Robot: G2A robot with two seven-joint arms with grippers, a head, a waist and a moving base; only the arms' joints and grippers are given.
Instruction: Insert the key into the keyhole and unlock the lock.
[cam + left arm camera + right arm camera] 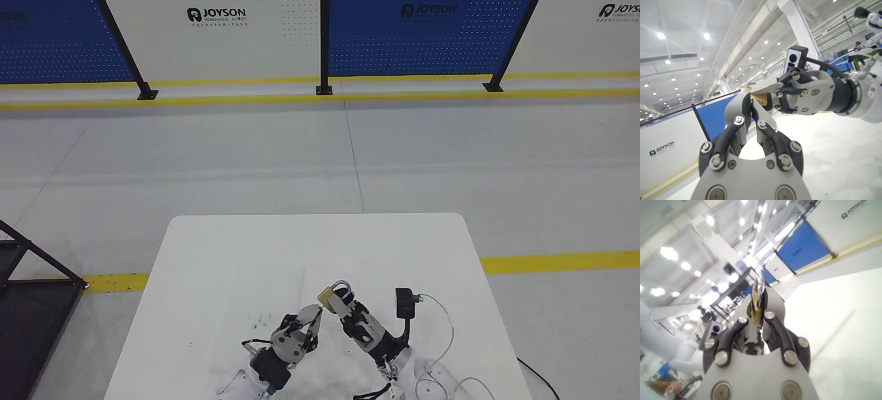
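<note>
Right gripper (pixel 761 295) grasps the brass padlock (pixel 755 311) above the tabletop. Left gripper (pixel 750 102), jaws clenched, tips against the padlock's body.

Right end effector (pixel 340 303) with lock (pixel 327 295) stands directly before left end effector (pixel 314 314).

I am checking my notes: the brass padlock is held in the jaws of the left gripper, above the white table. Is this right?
Only the side is wrong: the brass padlock is held in the jaws of the right gripper, above the white table. The right wrist view shows it.
</note>
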